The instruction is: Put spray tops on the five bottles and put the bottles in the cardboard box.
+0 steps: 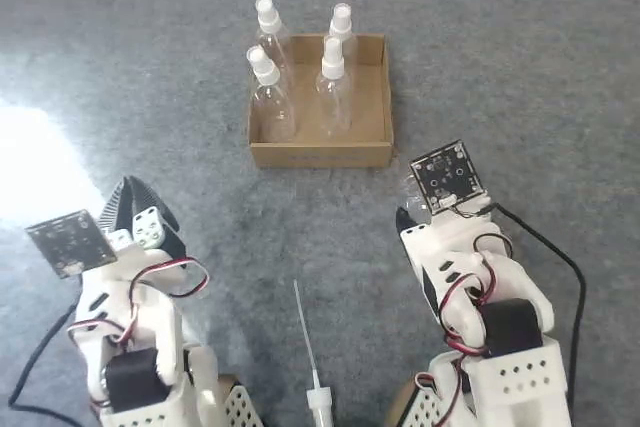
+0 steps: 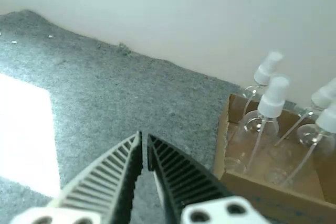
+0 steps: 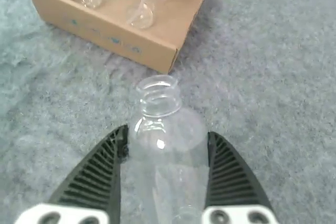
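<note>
Capless bottle (image 3: 164,145) in R fingers (image 3: 100,177)

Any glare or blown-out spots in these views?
High view: a bright patch washes out the grey mat at left. Left wrist view: white patch beside the left gripper. Right wrist view: even light, small glints on the uncapped bottle.

The grey, carpet-covered worktop (image 1: 560,97) carries a cardboard box (image 1: 320,155) standing ahead of both pairs of jaws, and one loose spray top (image 1: 318,404) lying well behind them.
</note>
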Robot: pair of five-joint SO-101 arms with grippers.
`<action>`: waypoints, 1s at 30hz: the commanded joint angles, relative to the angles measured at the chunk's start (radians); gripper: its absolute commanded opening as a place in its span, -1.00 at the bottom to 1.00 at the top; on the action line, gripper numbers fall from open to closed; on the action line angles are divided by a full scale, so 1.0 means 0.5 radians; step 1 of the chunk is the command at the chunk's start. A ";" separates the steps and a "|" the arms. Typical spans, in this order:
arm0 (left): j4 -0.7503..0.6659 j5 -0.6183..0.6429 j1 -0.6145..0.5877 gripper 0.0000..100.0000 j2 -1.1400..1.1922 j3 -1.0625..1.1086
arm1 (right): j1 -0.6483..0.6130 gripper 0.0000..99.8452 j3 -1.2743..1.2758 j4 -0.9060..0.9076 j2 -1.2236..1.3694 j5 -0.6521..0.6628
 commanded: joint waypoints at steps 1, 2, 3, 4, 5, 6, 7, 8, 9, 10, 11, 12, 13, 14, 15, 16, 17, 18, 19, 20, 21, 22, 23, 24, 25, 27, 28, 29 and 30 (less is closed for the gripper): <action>-0.034 -0.055 0.163 -0.97 -0.031 -0.130 | 0.023 -0.94 0.031 -0.124 -0.054 -0.086; -0.034 -0.110 0.230 -0.97 -0.031 -0.130 | 0.023 -0.94 0.031 -0.124 -0.054 -0.095; -0.028 -0.193 0.298 -0.98 -0.028 -0.130 | 0.023 -0.94 0.031 -0.124 -0.054 -0.101; 0.003 -0.288 0.353 -0.98 -0.028 -0.133 | 0.026 -0.94 0.031 -0.124 -0.054 -0.107; 0.046 -0.390 0.402 -0.98 -0.028 -0.143 | 0.026 -0.94 0.031 -0.124 -0.054 -0.107; 0.101 -0.466 0.436 -0.98 -0.025 -0.164 | 0.026 -0.94 0.031 -0.124 -0.054 -0.110; 0.163 -0.525 0.466 -0.98 -0.025 -0.189 | 0.026 -0.94 0.031 -0.124 -0.054 -0.110; 0.221 -0.555 0.488 -0.98 -0.025 -0.226 | 0.026 -0.94 0.031 -0.124 -0.054 -0.110; 0.270 -0.577 0.500 -0.98 -0.025 -0.269 | 0.026 -0.94 0.031 -0.124 -0.054 -0.110; 0.325 -0.592 0.506 -0.98 -0.025 -0.318 | 0.026 -0.94 0.031 -0.124 -0.054 -0.110; 0.371 -0.617 0.506 -0.98 -0.021 -0.370 | 0.026 -0.94 0.031 -0.124 -0.054 -0.110; 0.430 -0.644 0.525 -0.98 -0.015 -0.419 | 0.026 -0.94 0.031 -0.124 -0.054 -0.110; 0.491 -0.666 0.559 -0.98 0.006 -0.465 | 0.026 -0.94 0.031 -0.124 -0.054 -0.110; 0.559 -0.681 0.608 -0.98 0.046 -0.505 | 0.038 -0.94 0.031 -0.124 -0.054 -0.110; 0.620 -0.687 0.669 -0.98 0.101 -0.539 | 0.069 -0.94 0.031 -0.130 -0.054 -0.114; 0.672 -0.687 0.736 -0.98 0.166 -0.566 | 0.106 -0.94 0.031 -0.137 -0.054 -0.117; 0.718 -0.687 0.801 -0.98 0.242 -0.591 | 0.149 -0.94 0.031 -0.140 -0.054 -0.117; 0.746 -0.684 0.868 -0.98 0.322 -0.609 | 0.186 -0.94 0.031 -0.143 -0.054 -0.123; 0.764 -0.681 0.924 -0.98 0.405 -0.621 | 0.216 -0.94 0.025 -0.143 -0.054 -0.150; 0.767 -0.681 0.976 -0.98 0.488 -0.624 | 0.238 -0.94 0.021 -0.143 -0.054 -0.178; 0.767 -0.678 1.025 -0.98 0.568 -0.624 | 0.250 -0.94 0.021 -0.152 -0.054 -0.184; 0.767 -0.678 1.062 -0.98 0.647 -0.621 | 0.253 -0.94 0.028 -0.167 -0.054 -0.184; 0.767 -0.669 1.108 -0.97 0.721 -0.618 | 0.259 -0.94 0.031 -0.170 -0.054 -0.184; 0.767 -0.638 1.145 -0.97 0.795 -0.618 | 0.265 -0.94 0.031 -0.170 -0.054 -0.184; 0.764 -0.595 1.178 -0.96 0.862 -0.618 | 0.265 -0.94 0.031 -0.170 -0.054 -0.184; 0.767 -0.522 1.231 -0.85 0.994 -0.628 | 0.272 -0.94 0.031 -0.170 -0.054 -0.184; 0.770 -0.494 1.249 -0.77 1.056 -0.631 | 0.272 -0.94 0.031 -0.170 -0.054 -0.184; 0.770 -0.470 1.264 -0.70 1.117 -0.631 | 0.272 -0.94 0.031 -0.170 -0.054 -0.184; 0.767 -0.448 1.280 -0.65 1.175 -0.631 | 0.272 -0.94 0.031 -0.170 -0.054 -0.184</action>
